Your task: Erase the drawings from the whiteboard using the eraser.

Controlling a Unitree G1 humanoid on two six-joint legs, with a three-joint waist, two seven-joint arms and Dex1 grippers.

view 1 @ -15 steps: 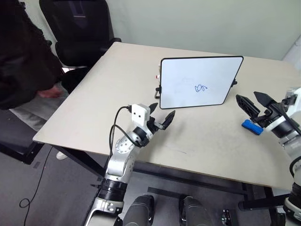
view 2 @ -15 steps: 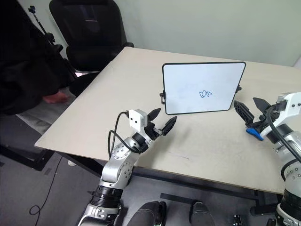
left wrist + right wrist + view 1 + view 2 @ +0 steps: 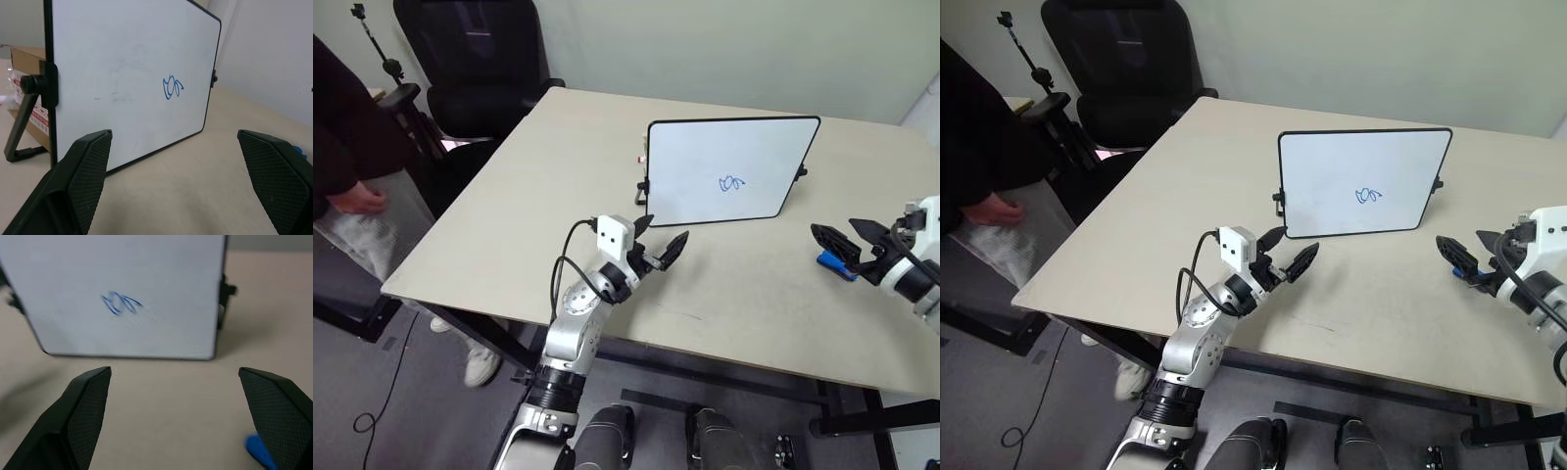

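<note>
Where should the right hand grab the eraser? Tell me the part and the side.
Grip the eraser across its narrow width, coming from above: it lies flat on the table, a small low block. The open right hand is beside it.

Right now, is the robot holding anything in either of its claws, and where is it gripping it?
Nothing is held. The left gripper and right gripper both stand open and empty above the table. The eraser lies on the table by the right gripper, ungrasped.
</note>
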